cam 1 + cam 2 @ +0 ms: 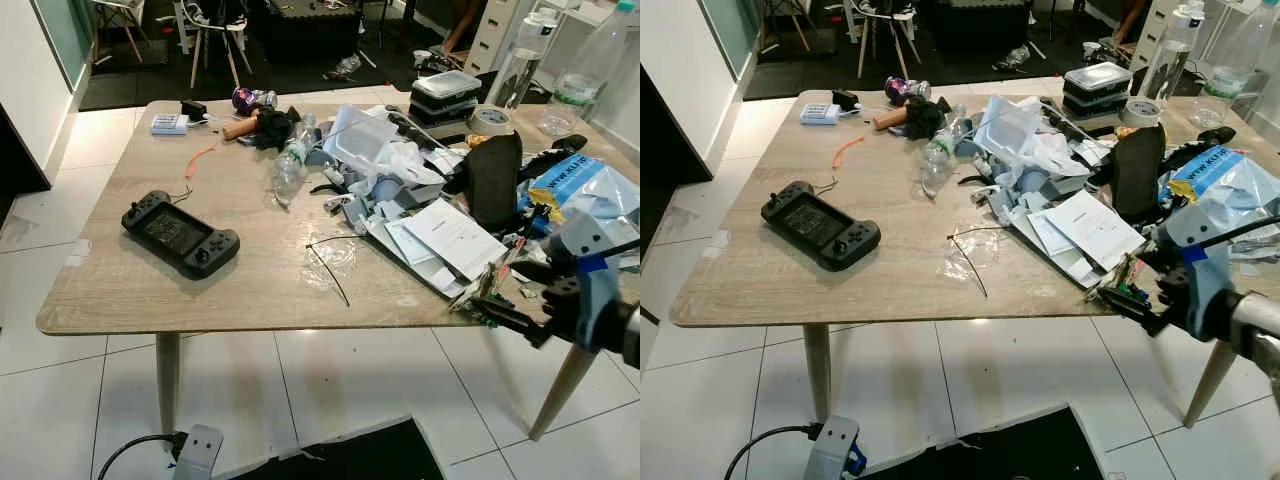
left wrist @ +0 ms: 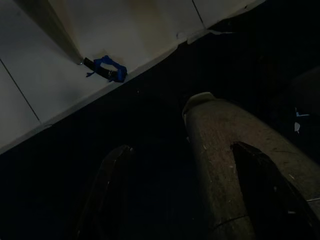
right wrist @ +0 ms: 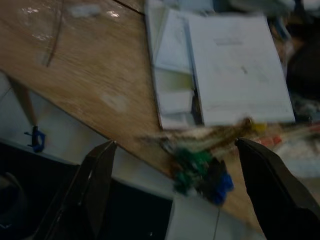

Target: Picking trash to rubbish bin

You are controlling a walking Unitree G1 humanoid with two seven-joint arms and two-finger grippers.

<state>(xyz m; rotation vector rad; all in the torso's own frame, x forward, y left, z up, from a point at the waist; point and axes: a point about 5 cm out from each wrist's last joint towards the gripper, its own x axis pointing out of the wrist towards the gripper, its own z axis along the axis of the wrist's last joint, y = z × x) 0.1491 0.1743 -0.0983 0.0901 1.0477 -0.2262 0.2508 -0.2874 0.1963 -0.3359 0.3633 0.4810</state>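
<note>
Left eye view: the right gripper is hovering at the table's front right edge, beside a green-and-blue trash bundle.

Right wrist view: its fingers are spreading wide, empty, around the trash bundle below the white papers.

Left wrist view: the left gripper is hanging open, empty, above dark floor.

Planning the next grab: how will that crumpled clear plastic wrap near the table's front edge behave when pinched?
The clear plastic wrap lies thin and crinkled on the table, so it is probably very light and floppy. Its glossy film may slip from the right tool, and a push would likely slide it.
</note>
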